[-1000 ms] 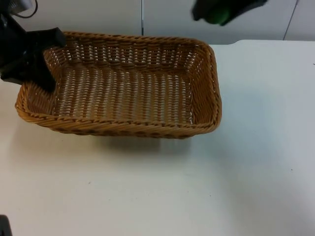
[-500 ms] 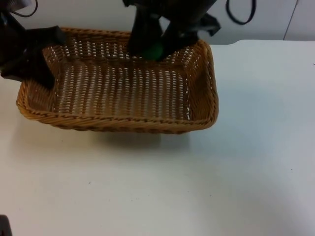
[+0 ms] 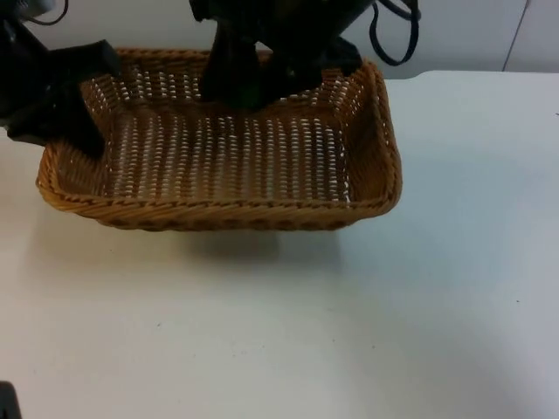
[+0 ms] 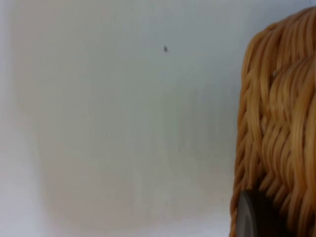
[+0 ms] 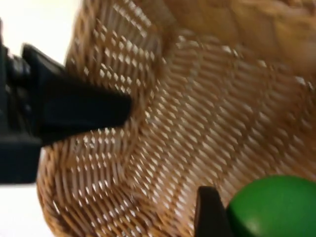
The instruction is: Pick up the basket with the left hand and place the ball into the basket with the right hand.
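Gripping green ball (image 5: 274, 207), right gripper (image 3: 253, 83) over basket (image 3: 218, 209)

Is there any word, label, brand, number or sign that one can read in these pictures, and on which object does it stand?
None: no readable text anywhere.
The wicker basket is plain weave, no tag.
The green ball, in the right tool over the basket, bears no marking.
The left tool on the basket's rim has no lettering.
The white table shows small specks, no writing.
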